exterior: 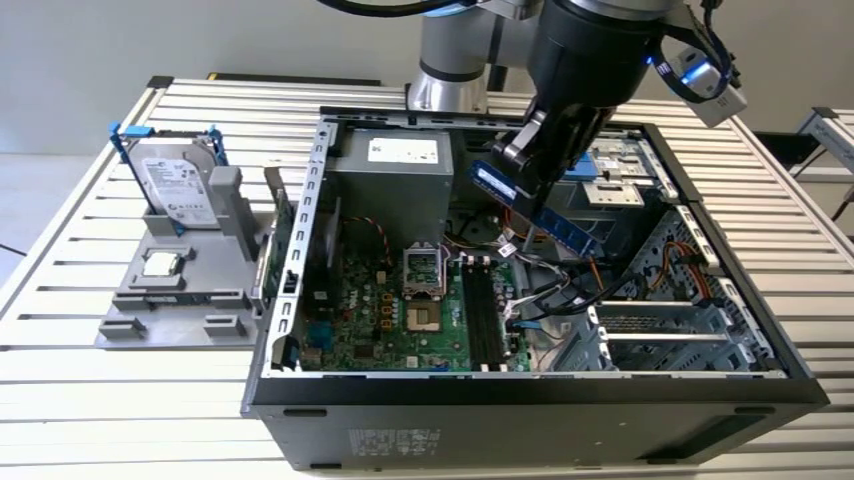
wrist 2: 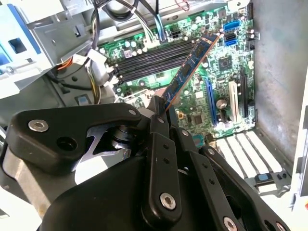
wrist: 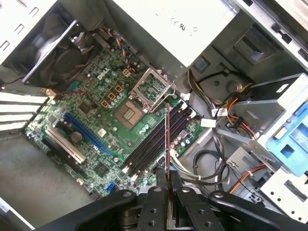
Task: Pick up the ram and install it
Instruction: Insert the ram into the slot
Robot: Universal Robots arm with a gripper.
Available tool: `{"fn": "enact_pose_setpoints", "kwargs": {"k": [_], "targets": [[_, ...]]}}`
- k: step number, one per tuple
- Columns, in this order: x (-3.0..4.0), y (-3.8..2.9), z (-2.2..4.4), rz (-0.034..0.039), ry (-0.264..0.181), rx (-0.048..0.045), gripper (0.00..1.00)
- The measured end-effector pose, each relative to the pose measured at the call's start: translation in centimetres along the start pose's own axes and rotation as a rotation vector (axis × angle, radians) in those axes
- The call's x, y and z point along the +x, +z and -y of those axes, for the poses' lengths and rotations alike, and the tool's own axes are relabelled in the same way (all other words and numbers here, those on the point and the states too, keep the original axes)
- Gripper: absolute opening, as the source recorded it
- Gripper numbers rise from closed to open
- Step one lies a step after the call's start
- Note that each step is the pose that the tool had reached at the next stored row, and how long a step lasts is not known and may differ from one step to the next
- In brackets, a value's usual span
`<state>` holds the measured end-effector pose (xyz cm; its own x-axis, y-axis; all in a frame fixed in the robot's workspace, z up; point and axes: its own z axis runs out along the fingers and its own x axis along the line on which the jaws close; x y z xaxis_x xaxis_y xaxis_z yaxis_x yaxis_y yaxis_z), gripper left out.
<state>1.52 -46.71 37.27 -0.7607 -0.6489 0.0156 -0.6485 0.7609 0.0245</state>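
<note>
The ram [exterior: 545,212] hangs tilted in the air over the open computer case [exterior: 534,385], above the black memory slots [exterior: 483,310] on the green motherboard. My gripper [exterior: 523,175] is shut on its middle. In the second wrist view the ram [wrist 2: 190,65] juts slantwise out of the gripper [wrist 2: 161,109] towards the slots [wrist 2: 154,55]. In the first wrist view the ram [wrist: 167,137] is seen edge-on, rising from the gripper [wrist: 167,182] and lying across the slots [wrist: 151,142]. It is clear of the board.
Outside the case, on the exterior view's left, a grey fixture [exterior: 174,305] holds a silver hard drive [exterior: 180,185] with blue clips and a small square processor chip [exterior: 163,263]. Inside are the processor socket [wrist: 153,86], a fan [wrist: 57,55] and loose cables [wrist: 216,166].
</note>
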Motion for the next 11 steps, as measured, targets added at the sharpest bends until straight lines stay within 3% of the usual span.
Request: {"fn": "enact_pose_setpoints", "kwargs": {"k": [11], "targets": [[-0.01, 0.00, 0.00, 0.0163, 0.062, -0.0075, 0.00]]}}
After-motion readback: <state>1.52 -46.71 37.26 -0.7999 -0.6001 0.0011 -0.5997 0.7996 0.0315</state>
